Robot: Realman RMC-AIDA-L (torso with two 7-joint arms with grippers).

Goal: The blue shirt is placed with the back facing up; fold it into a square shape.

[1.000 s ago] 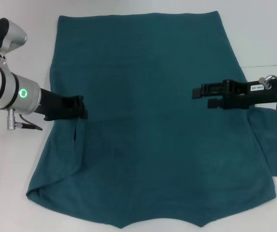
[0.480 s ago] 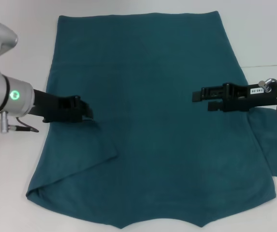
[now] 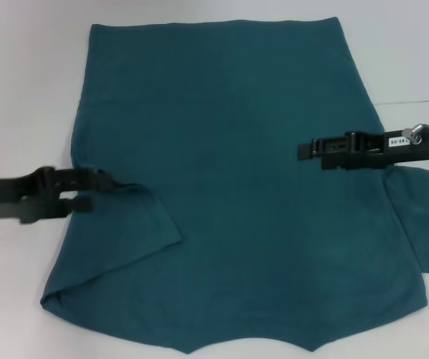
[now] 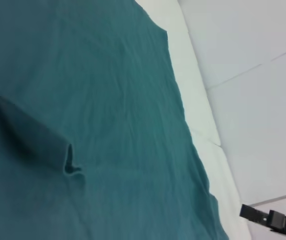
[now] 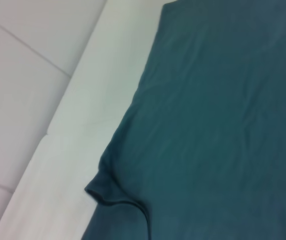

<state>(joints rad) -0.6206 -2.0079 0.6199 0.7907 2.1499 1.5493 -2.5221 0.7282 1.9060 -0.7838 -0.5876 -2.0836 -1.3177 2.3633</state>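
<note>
The blue shirt (image 3: 229,149) lies spread flat on the white table, plain side up. Its left sleeve (image 3: 128,224) is folded inward onto the body; that fold shows as a raised ridge (image 4: 65,160) in the left wrist view. My left gripper (image 3: 94,191) sits at the shirt's left edge, just beside the folded sleeve's corner, open with nothing in it. My right gripper (image 3: 311,153) hovers over the right side of the shirt body and looks open and empty. The right sleeve (image 3: 424,217) lies unfolded, sticking out to the right.
The white table (image 3: 27,90) surrounds the shirt on the left, the right and at the back. The shirt's near edge reaches almost to the bottom of the head view. The right gripper (image 4: 272,220) shows far off in the left wrist view.
My left arm has drawn back to the left and risen higher, leaving the left sleeve lying folded on the shirt body. The right gripper has barely moved.
</note>
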